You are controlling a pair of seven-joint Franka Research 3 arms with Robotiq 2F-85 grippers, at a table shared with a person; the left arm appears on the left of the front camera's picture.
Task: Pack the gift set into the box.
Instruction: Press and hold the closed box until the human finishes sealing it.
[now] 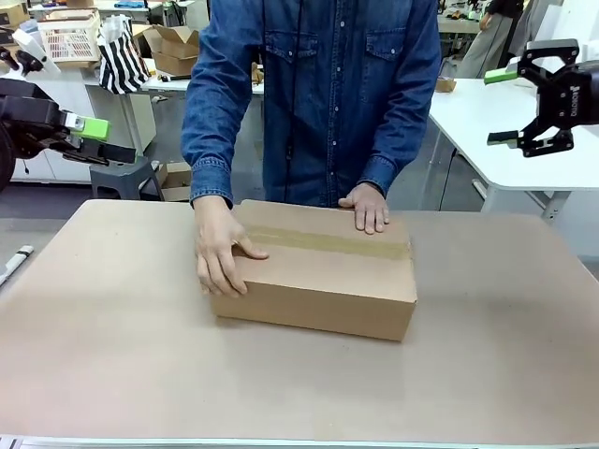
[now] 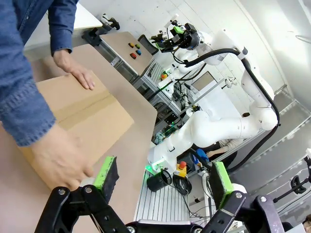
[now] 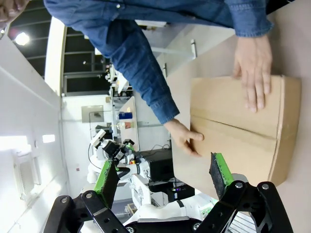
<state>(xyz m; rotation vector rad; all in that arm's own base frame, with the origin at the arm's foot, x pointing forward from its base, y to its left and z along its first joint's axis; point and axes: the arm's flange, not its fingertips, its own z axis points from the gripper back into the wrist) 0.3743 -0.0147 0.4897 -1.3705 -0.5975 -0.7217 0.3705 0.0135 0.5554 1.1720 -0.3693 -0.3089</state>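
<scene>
The box [image 1: 314, 271] lies shut and taped, below and between the left pincer [image 1: 114, 140] and right pincer [image 1: 503, 108], both released and empty. A person's hands [image 1: 220, 248] rest on it. Packing looks done.

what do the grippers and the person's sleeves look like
Both the left gripper and right gripper are black linkage frames with bright green pads. The right arm is rounded white, with a black cable alongside. The person wears blue denim sleeves with cuffs.

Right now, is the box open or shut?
Shut. The box has its top flaps lying flat, meeting along a seam; a hand and the other hand rest on them. Contents cannot be told.
</scene>
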